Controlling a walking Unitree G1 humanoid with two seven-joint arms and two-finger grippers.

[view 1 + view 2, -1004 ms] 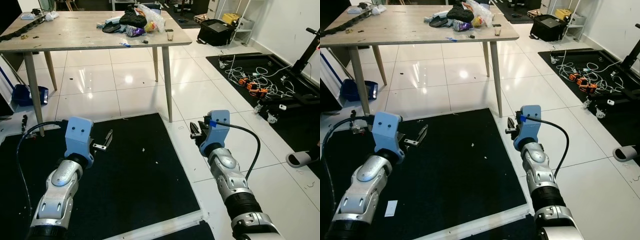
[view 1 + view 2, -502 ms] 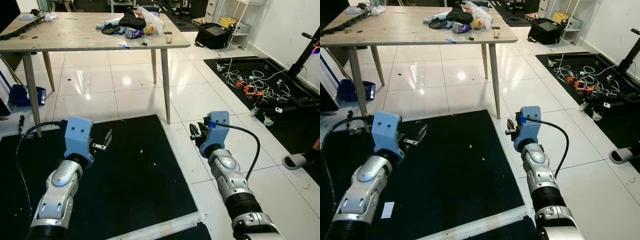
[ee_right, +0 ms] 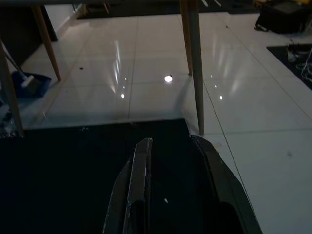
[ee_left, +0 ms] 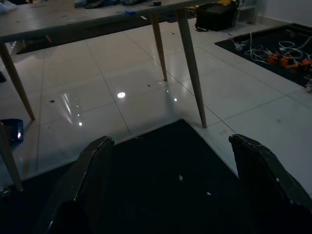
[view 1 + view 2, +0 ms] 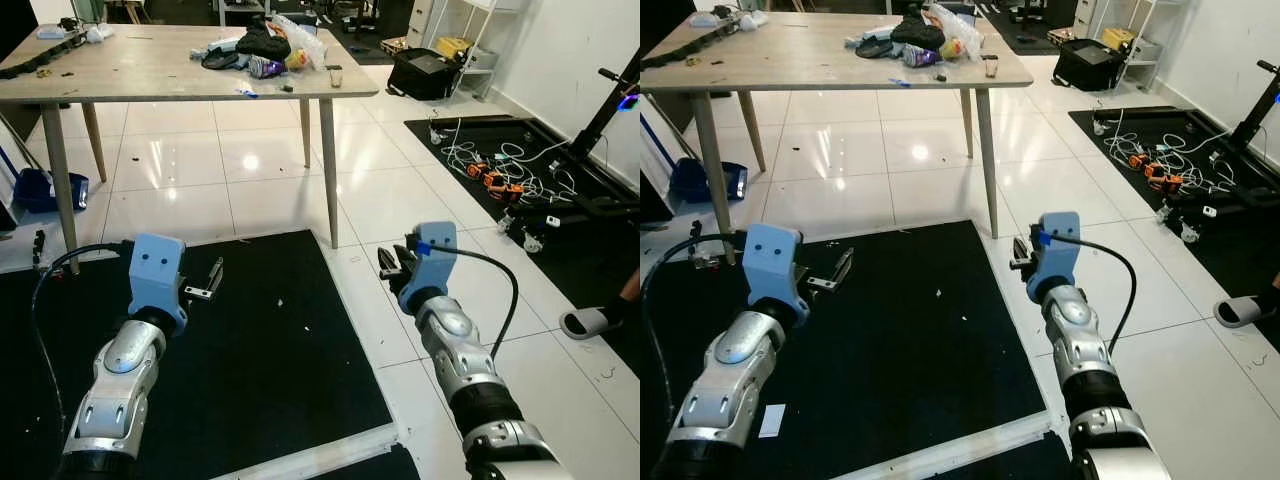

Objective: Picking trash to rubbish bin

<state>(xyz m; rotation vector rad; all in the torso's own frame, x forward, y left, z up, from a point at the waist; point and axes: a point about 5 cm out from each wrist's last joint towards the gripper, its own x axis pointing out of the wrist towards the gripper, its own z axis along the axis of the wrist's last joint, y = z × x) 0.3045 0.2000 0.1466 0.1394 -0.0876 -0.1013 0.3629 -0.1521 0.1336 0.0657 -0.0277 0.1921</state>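
My left gripper (image 5: 213,278) hangs spread wide and empty over the black mat (image 5: 270,340); my right gripper (image 5: 390,262), nearly closed and empty, sits at the mat's edge. Nothing collected yet, I reckon: the trash (image 5: 265,45) lies on the tabletop (image 5: 130,65) well beyond the mat.
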